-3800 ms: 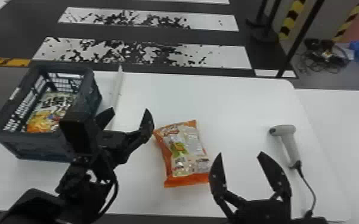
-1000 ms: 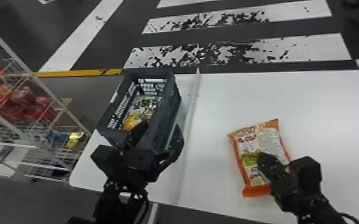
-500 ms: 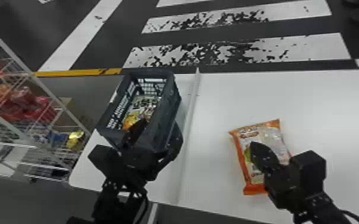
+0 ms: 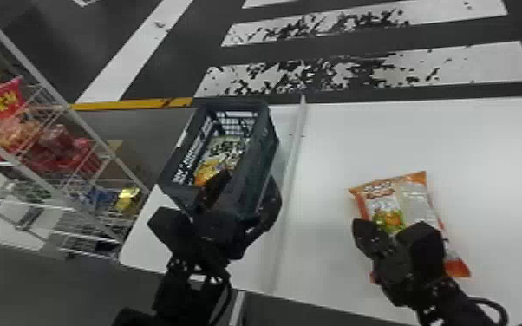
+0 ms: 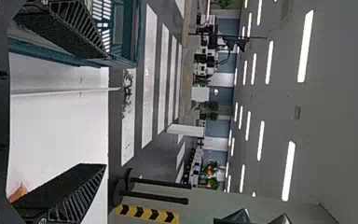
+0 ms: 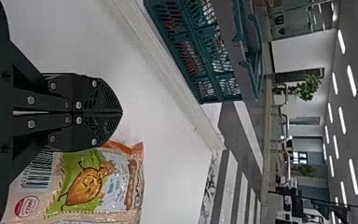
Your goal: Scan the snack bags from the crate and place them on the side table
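White worktop [image 4: 329, 151], striped floor [image 4: 455, 67] beyond | orange-edged snack bag [image 4: 416, 199] just beside clenched right tool [image 4: 362, 227] | left tool [image 4: 249, 180] released, near crate [image 4: 264, 143]

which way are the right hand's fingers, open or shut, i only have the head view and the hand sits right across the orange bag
Observer: Shut. In the right wrist view the right hand has its two fingers meeting, with nothing held between them.
Operator: ok, and is there anything on that bag to scan
Observer: Yes, the right wrist view shows a barcode on the orange bag, on the same printed face as the cartoon figure. The black of the hand comes close against the barcode, so I can't tell whether all of it shows.
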Robot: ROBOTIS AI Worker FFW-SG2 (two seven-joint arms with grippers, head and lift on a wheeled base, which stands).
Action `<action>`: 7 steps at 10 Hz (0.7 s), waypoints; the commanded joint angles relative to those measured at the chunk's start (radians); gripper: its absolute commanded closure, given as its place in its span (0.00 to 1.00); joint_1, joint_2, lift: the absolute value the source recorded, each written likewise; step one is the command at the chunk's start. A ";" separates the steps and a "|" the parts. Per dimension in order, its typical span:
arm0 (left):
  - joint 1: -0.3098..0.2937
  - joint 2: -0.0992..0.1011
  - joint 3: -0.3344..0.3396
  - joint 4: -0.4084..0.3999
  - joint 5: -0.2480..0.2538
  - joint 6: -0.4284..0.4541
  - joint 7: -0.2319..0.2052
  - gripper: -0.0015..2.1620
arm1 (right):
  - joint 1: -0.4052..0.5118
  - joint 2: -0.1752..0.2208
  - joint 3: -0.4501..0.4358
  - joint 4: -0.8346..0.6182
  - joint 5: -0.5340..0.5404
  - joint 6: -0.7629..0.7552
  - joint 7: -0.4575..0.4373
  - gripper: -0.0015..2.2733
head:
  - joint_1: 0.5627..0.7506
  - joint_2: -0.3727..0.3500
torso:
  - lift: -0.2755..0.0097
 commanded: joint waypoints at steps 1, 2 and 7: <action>-0.001 -0.001 0.000 0.000 0.000 0.000 0.000 0.02 | -0.046 0.009 0.009 0.074 0.001 0.000 -0.002 0.99 | 0.70 1.00 | 0.68; 0.001 -0.001 0.000 0.000 0.000 0.000 0.000 0.02 | -0.066 0.020 0.007 0.106 0.000 0.003 -0.002 0.99 | 0.70 1.00 | 0.68; -0.001 0.002 -0.009 -0.002 0.000 0.009 0.000 0.02 | -0.091 0.018 -0.076 0.128 0.014 0.022 -0.014 0.99 | 0.70 1.00 | 0.68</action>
